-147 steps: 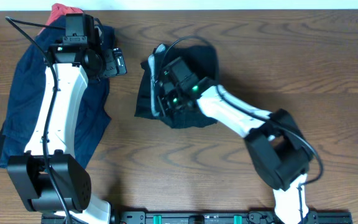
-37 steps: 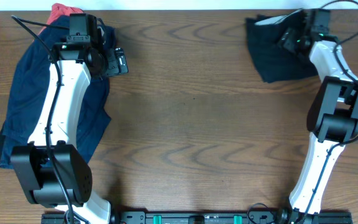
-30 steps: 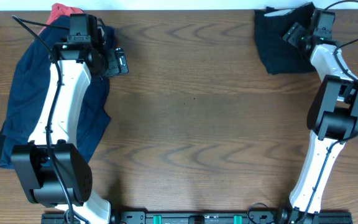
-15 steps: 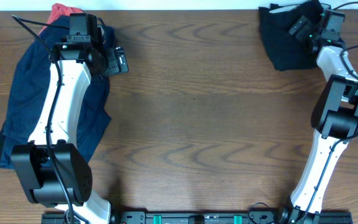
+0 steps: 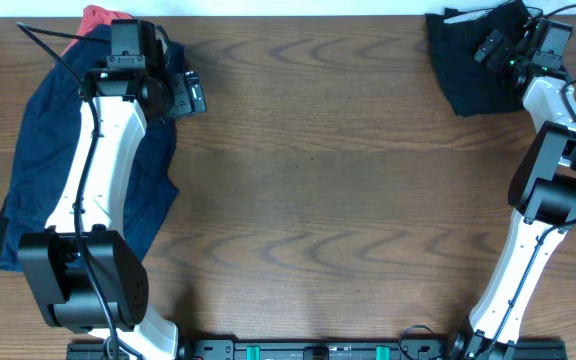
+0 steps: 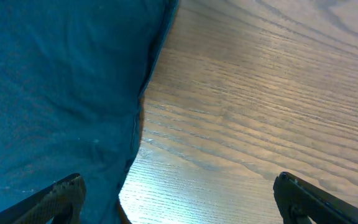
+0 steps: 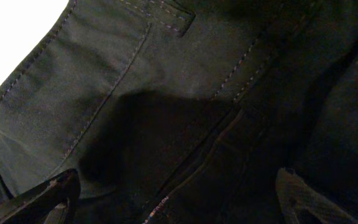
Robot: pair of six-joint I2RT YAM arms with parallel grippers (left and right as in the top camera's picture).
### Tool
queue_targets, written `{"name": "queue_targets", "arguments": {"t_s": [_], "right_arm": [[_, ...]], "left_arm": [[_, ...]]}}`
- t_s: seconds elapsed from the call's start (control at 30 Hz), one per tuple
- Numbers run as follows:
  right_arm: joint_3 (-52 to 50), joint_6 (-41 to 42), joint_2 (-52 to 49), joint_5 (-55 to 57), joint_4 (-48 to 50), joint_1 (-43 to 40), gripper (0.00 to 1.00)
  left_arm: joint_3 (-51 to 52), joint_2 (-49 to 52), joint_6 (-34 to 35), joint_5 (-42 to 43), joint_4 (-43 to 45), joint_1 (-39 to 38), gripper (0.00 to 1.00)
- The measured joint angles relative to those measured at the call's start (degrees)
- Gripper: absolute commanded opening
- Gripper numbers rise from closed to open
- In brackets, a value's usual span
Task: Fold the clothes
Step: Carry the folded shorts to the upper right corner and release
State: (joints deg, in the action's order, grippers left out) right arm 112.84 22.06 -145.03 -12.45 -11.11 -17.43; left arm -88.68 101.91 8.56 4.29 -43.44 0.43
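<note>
The black shorts [image 5: 465,70] lie bunched in the upper right corner of the table [image 5: 308,180], right under the right gripper [image 5: 495,47], whose jaws are spread wide. At upper left, the left gripper [image 5: 186,93], also wide, hangs over the right edge of the navy garment [image 5: 28,150]. A red garment [image 5: 96,17] peeks out above it.

white arms [image 5: 98,150] — black joints [image 5: 83,290], black cables [image 5: 48,36]

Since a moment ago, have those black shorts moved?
Yes. The black shorts went from the middle to the far right corner of the table, away from the navy garment.
</note>
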Motion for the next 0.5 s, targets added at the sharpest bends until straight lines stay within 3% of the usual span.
{"name": "queue_targets", "arguments": {"t_s": [0.5], "right_arm": [[0.7,-1.1,-0.2,0.1,-1.3,-3.5,0.99]], "left_arm": [[0.0,0.0,0.5,0.0,0.6,0.0,0.98]]}}
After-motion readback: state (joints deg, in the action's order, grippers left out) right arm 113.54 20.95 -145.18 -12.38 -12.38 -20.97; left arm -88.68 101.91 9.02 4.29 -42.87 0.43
